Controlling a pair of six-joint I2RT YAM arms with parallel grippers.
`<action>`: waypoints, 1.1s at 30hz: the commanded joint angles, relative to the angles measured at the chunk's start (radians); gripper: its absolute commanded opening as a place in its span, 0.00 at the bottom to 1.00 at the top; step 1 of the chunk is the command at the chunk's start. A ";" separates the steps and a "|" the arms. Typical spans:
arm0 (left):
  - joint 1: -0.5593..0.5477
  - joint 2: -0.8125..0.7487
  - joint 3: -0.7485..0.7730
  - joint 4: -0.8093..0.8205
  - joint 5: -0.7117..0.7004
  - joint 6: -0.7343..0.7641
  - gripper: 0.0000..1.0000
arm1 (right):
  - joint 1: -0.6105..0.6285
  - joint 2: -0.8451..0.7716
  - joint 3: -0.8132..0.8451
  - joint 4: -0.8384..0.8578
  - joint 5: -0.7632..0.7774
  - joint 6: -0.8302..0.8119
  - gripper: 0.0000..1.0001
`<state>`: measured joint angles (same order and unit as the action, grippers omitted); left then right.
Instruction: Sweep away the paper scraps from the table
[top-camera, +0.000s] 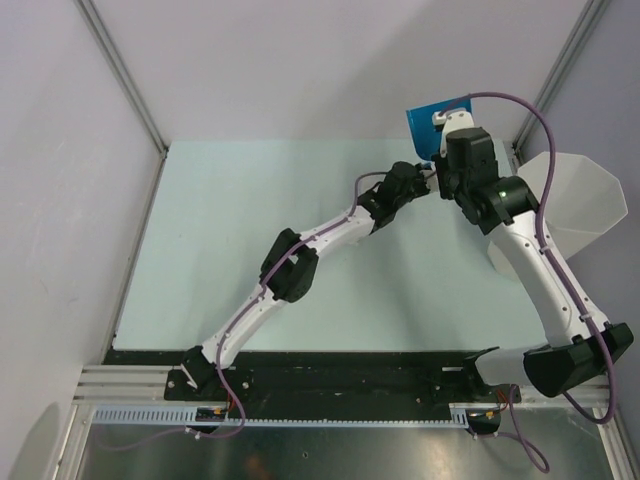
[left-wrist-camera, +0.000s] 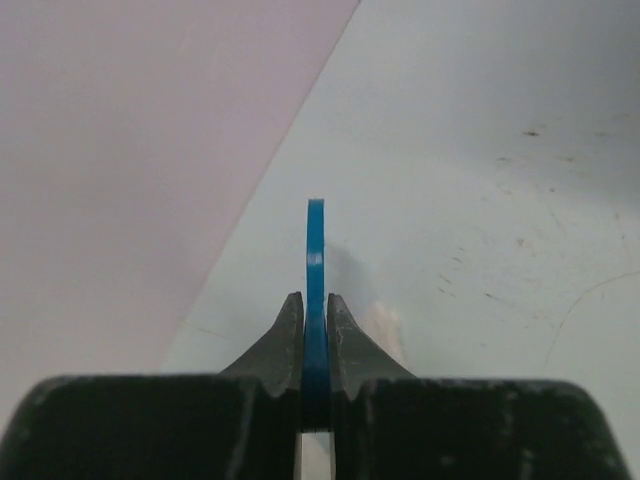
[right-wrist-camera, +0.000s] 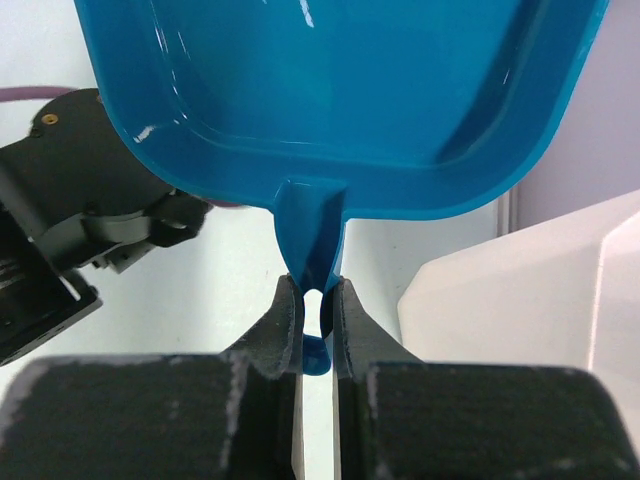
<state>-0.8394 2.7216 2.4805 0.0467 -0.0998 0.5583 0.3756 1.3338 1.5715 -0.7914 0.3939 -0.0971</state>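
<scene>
My right gripper (right-wrist-camera: 316, 285) is shut on the handle of a blue dustpan (right-wrist-camera: 340, 90). The pan is held up and tilted at the far right of the table (top-camera: 230, 240), and its inside shows no paper. Just left of it, my left gripper (top-camera: 412, 185) is shut on a thin blue tool (left-wrist-camera: 316, 250) seen edge-on, above the table (left-wrist-camera: 480, 150) near the back wall. No paper scraps show on the table in the top view. A pale blurred patch (left-wrist-camera: 388, 328) lies beside the left gripper's right finger; I cannot tell what it is.
A tall white faceted bin (top-camera: 575, 205) stands off the table's right edge, close to the dustpan (top-camera: 432, 118); in the right wrist view the bin (right-wrist-camera: 540, 290) sits right of the fingers. The left gripper's black body (right-wrist-camera: 70, 230) is near the pan's left side. Walls enclose the back and left.
</scene>
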 joint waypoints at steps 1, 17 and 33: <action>0.002 -0.066 -0.063 0.043 0.148 0.339 0.00 | 0.037 -0.042 -0.024 0.023 0.031 0.010 0.00; 0.017 -0.477 -0.590 -0.514 0.367 0.581 0.00 | 0.123 -0.113 -0.091 0.006 0.045 0.042 0.00; 0.089 -0.726 -0.440 -0.717 0.453 -0.012 0.00 | 0.126 -0.105 -0.188 0.020 0.042 0.152 0.00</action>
<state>-0.8013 2.0197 1.8000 -0.6613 0.3119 0.8410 0.5129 1.2205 1.3933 -0.7929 0.4217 -0.0132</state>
